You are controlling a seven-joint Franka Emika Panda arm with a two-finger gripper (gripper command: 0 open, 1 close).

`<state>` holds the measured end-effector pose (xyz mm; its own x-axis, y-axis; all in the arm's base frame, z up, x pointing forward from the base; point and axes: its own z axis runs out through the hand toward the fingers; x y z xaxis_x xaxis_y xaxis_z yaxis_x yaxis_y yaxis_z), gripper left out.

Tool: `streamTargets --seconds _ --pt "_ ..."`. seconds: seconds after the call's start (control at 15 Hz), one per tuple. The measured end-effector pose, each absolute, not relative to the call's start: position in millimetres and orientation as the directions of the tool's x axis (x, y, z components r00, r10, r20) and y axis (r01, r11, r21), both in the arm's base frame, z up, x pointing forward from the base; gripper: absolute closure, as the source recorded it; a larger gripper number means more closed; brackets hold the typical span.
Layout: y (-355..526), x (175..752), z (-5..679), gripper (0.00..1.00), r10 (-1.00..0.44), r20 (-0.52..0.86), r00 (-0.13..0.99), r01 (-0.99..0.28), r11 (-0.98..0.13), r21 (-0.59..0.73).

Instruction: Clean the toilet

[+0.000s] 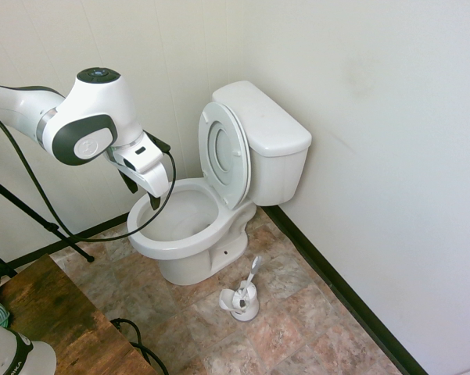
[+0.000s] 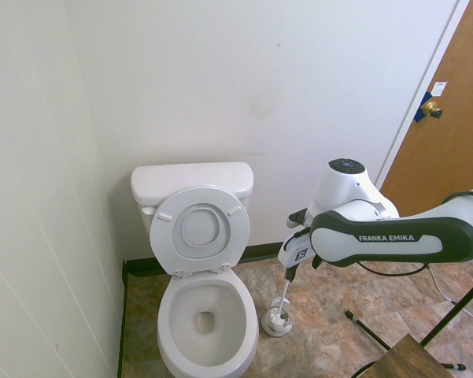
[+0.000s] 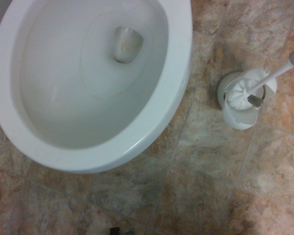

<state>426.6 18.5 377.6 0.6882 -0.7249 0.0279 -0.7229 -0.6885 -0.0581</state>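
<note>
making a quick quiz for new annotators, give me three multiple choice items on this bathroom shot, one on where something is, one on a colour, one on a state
1. Where is the toilet brush?
A. in its holder on the floor beside the toilet
B. inside the bowl
C. in the end effector

2. What colour is the door?
A. white
B. brown wood
C. blue

3. How do the toilet seat and lid stand?
A. both down over the bowl
B. seat down, lid up
C. both raised against the tank

Answers:
1 A: the brush head sits in the small white holder on the tiles, apart from the bowl.
2 B: the second exterior view shows an orange-brown wooden door with a brass knob.
3 C: ring and lid stand upright, leaving the bowl open.
</note>
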Motion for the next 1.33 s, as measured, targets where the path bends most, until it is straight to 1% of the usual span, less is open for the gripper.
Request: streamTargets --seconds 0.27,0.53,0.67,0.93,1.33 --pt "14.8 441.3 384.6 0.0 -0.744 0.044 0.667 -0.74 -0.669 -0.069" --pt "-23.7 503.0 387.0 0.0 -0.83 0.05 0.555 -0.825 -0.557 -0.093" --pt "-53.3 533.4 370.5 0.0 -0.874 0.051 0.483 -0.87 -0.486 -0.082" --pt "-89.6 581.4 328.3 0.0 -0.911 0.052 0.409 -0.911 -0.412 -0.038" --pt "-141.4 612.0 258.1 0.0 -0.96 0.02 0.279 -0.96 -0.278 0.036"
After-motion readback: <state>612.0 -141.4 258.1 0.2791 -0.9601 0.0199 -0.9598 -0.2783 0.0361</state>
